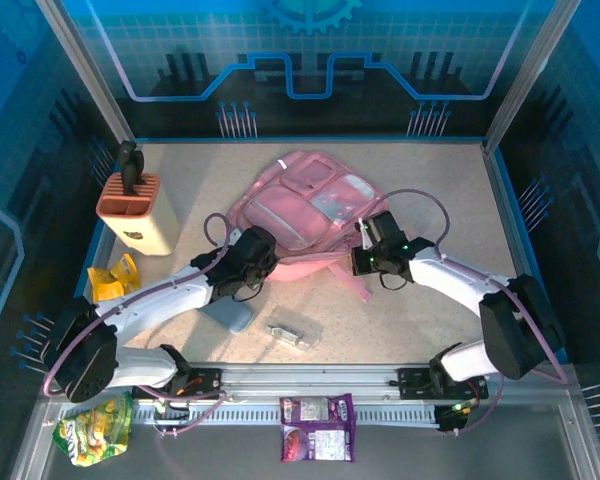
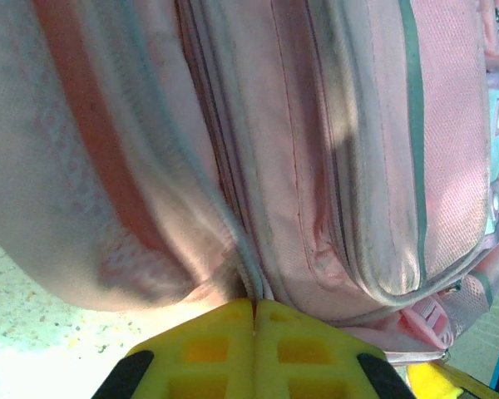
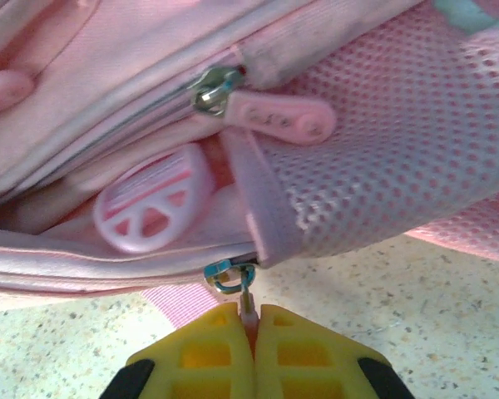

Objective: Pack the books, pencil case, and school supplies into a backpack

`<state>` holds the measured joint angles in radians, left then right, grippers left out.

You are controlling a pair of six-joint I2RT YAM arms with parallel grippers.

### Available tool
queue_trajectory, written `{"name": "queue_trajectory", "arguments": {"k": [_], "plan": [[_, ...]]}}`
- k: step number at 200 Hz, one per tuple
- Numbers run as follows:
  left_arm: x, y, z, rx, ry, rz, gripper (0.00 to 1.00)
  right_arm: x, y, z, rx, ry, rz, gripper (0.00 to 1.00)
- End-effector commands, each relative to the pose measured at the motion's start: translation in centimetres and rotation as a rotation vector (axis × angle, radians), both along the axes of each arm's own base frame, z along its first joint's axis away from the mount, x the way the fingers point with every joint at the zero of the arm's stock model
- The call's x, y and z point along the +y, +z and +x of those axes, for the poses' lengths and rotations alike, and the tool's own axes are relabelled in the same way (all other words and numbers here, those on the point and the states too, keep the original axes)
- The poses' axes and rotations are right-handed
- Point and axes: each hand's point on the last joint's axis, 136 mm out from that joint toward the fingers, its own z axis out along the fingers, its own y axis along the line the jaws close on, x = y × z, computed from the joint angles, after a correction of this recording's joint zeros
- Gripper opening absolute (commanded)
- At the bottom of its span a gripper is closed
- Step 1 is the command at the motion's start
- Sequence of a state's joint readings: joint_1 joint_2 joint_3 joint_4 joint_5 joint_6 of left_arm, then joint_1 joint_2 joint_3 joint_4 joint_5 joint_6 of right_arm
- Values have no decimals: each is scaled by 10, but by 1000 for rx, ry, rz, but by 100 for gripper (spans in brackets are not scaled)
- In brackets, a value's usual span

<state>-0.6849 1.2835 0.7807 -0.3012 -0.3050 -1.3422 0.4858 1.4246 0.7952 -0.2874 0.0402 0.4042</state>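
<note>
Pink mesh and woven nylon could bunch in the zip teeth if the right gripper (image 3: pixel 253 316), clamped tight on the thin metal zip pull (image 3: pixel 247 298), dragged sideways; the pull might also slip free. The left gripper (image 2: pixel 254 312), fully closed, seemed to pinch the backpack (image 1: pixel 300 205) at its seam, and that soft bag, lying mid-table toward the far side, could slide. Nearer, the rounded grey-blue pencil case (image 1: pixel 230 316) and the small clear, silvery supply (image 1: pixel 290 335) lay unpacked on the speckled table (image 1: pixel 190 180).

Left arm (image 1: pixel 160 298) extended forward-right, jaws shut; right arm (image 1: pixel 450 272) bent leftward, jaws shut.
</note>
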Motion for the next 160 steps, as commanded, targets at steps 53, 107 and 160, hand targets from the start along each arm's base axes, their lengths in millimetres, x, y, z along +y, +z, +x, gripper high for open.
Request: {"name": "queue_trajectory", "arguments": {"k": [53, 107, 160], "plan": [[9, 1, 6, -8, -87, 83, 18, -2, 32, -13, 13, 6, 91, 24], [-29, 34, 13, -101, -231, 120, 34, 1, 69, 7, -1, -47, 192, 58], [-88, 24, 22, -101, -345, 32, 38, 12, 59, 56, 37, -118, 223, 71]]}}
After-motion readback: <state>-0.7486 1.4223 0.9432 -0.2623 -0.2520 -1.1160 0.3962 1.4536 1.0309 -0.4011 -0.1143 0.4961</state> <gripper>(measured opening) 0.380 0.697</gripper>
